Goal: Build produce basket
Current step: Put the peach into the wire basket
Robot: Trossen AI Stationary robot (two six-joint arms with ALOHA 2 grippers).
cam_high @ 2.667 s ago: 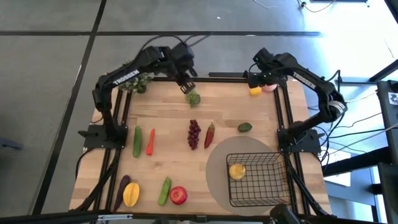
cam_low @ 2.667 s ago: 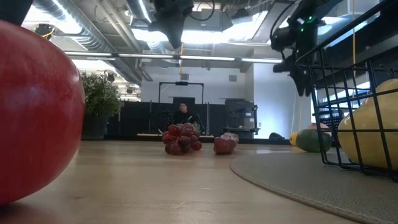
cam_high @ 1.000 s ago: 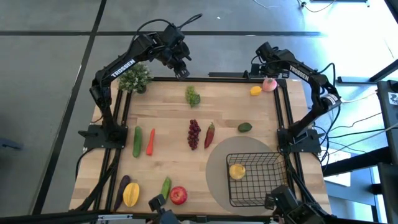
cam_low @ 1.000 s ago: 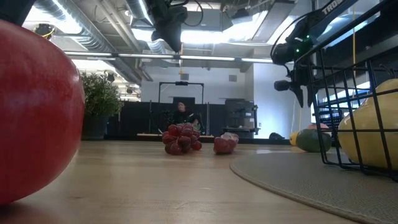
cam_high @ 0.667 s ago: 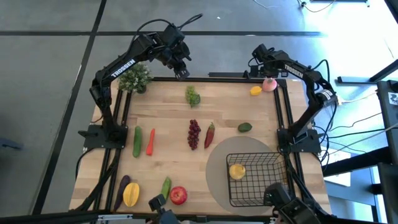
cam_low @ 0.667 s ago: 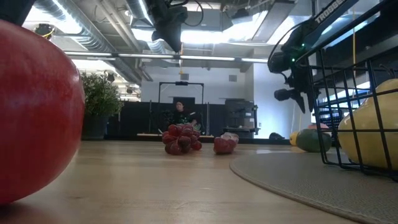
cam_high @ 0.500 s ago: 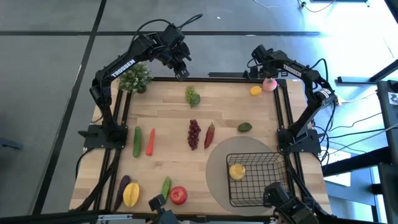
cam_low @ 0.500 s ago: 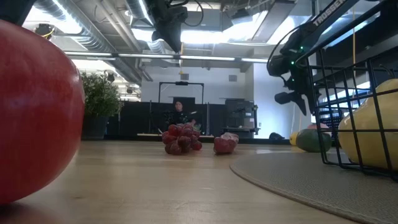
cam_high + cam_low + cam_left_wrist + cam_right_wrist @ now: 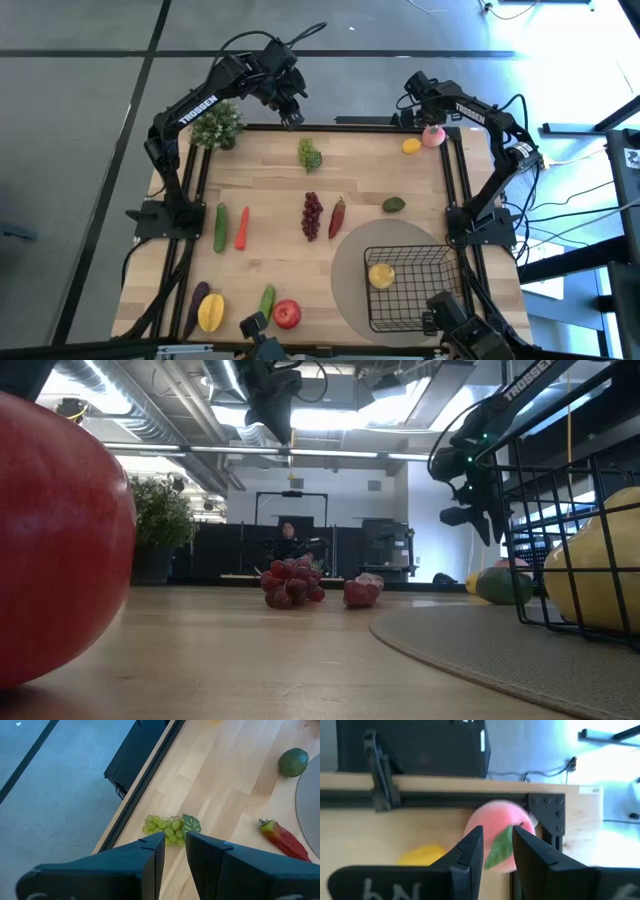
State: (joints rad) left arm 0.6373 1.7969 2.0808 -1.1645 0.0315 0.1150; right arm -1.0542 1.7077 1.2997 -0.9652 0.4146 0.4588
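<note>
Pink peach (image 9: 501, 836) beside yellow lemon (image 9: 421, 855).

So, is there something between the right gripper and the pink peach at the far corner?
Nothing visible: the right gripper hangs above the pink peach, which lies beside the lemon, apart from it.

Robotics lab: open ceiling ducts (image 9: 150, 410), concrete floor (image 9: 80, 130), test rigs.

"TROSSEN" stands in white letters on the left arm (image 9: 196, 104) and on the right arm (image 9: 470, 112); nothing else is legible
</note>
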